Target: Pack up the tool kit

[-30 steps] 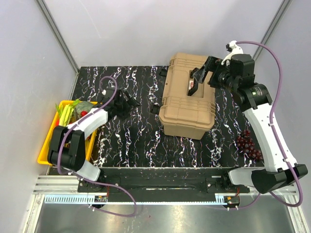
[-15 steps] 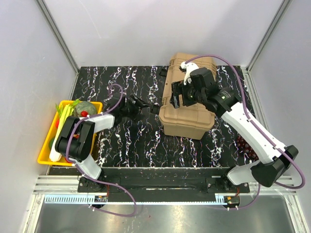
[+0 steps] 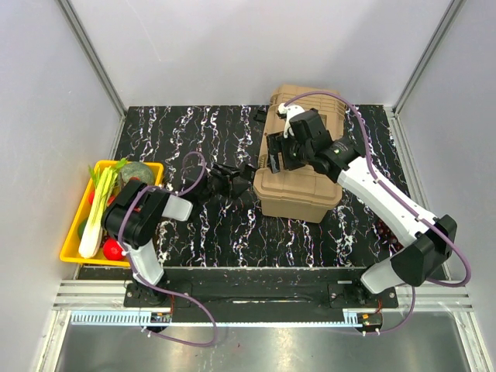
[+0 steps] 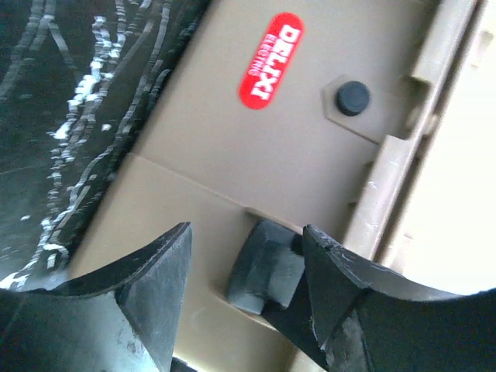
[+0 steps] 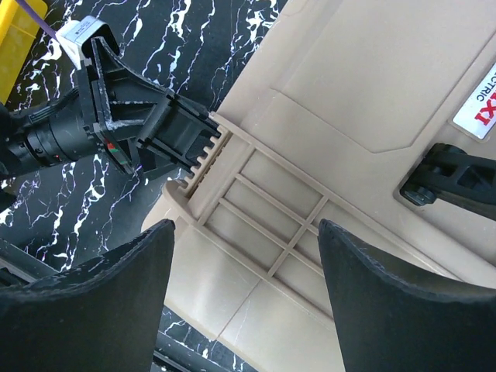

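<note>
toolbox (image 3: 298, 182) shut, sitting on desk (image 3: 209, 232). left jaws released, spread either side of black latch (image 4: 267, 267) on the box's side wall, latch between them, not clamped. right jaws released, wide, nothing held; ribbed lid edge (image 5: 256, 201) directly under the gap between them.

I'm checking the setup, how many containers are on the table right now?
2. The tan toolbox stands closed right of centre; the yellow tray of vegetables sits at the left edge. The right arm covers part of the table.
</note>
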Robot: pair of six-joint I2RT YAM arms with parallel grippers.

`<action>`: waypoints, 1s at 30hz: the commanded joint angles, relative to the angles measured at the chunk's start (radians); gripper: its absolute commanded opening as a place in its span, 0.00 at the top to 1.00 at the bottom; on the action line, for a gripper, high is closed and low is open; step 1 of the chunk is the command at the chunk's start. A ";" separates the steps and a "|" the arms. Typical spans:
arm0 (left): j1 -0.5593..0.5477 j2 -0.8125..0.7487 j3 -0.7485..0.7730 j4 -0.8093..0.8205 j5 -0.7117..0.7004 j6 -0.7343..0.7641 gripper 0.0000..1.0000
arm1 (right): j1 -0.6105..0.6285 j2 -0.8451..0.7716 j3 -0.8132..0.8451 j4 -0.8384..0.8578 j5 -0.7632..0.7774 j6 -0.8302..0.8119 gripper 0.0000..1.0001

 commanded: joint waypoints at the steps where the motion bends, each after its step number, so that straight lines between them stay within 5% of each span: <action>1: -0.027 0.069 -0.035 0.421 -0.039 -0.197 0.38 | 0.004 -0.003 -0.004 0.057 0.025 0.009 0.21; 7: -0.062 0.132 -0.062 0.620 -0.089 -0.280 0.41 | 0.004 0.001 0.002 0.058 0.027 0.017 0.21; 20: -0.062 0.023 -0.076 0.617 -0.107 -0.199 0.51 | 0.004 0.000 -0.004 0.048 0.050 0.035 0.21; 30: -0.068 -0.133 -0.014 0.246 -0.058 0.037 0.48 | 0.004 0.000 -0.024 0.048 0.062 0.048 0.21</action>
